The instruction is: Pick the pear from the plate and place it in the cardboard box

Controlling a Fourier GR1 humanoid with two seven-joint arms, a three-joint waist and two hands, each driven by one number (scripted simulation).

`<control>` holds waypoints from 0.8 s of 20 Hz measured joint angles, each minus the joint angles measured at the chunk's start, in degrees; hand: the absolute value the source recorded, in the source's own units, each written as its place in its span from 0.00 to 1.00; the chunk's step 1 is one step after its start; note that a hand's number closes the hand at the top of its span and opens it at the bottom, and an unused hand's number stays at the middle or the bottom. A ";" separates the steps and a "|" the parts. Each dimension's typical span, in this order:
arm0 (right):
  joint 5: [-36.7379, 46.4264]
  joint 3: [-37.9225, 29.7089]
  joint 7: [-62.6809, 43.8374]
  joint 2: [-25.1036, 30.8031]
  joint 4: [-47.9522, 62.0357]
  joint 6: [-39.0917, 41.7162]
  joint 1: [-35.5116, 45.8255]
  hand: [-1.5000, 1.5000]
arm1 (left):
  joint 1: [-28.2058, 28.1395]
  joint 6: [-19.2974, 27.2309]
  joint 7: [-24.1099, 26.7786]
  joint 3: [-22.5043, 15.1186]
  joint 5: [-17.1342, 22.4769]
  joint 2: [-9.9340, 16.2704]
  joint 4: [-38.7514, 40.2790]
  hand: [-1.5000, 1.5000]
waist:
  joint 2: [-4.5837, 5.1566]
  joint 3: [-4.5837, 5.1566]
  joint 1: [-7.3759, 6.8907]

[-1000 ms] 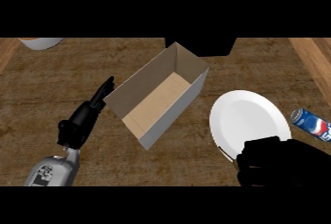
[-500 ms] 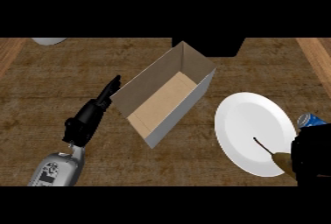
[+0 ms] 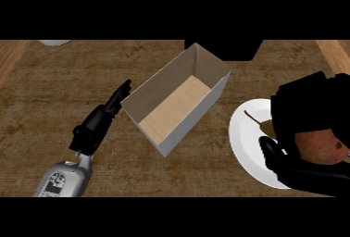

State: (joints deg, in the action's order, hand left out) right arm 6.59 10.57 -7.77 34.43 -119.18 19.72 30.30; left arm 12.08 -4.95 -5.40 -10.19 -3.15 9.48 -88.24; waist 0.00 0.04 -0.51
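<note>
The wooden counter (image 3: 82,74) carries an open cardboard box (image 3: 179,102) at centre, tilted on a diagonal, and a white plate (image 3: 245,139) just to its right. The right hand (image 3: 308,106) looms over the plate with fingers curled round the reddish-brown pear (image 3: 320,147), which sits above the plate, not yet in the box. The left hand (image 3: 103,121) rests straight-fingered beside the box's left wall. The likely risk: carrying the pear low could clip the box's near wall and shove it aside.
</note>
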 measured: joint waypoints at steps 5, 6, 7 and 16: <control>3.75 2.29 -3.29 -6.49 6.91 -0.30 7.19 1.00 | 0.34 -1.35 0.87 1.09 -0.10 -0.11 1.51 0.50 | 0.04 0.00 -0.02; 5.18 2.97 -4.00 -7.68 7.66 -0.56 7.89 1.00 | -0.02 -1.59 1.09 1.24 -0.17 0.02 1.07 0.50 | 0.03 0.01 -0.01; 6.46 3.24 -4.38 -8.53 8.94 -0.62 9.14 1.00 | -0.53 -1.18 0.91 0.97 -0.59 -0.42 0.49 0.50 | 0.02 0.01 -0.04; 21.73 8.93 2.41 -17.05 25.36 -5.68 14.89 1.00 | -0.94 -2.23 0.84 1.96 -0.82 -0.97 -0.20 0.50 | 0.08 -0.01 -0.18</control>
State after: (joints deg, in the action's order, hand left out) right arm 28.32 19.50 -5.37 17.38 -93.82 14.04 45.19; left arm 11.14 -7.18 -4.56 -8.24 -3.97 8.51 -88.44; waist 0.08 0.03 -0.69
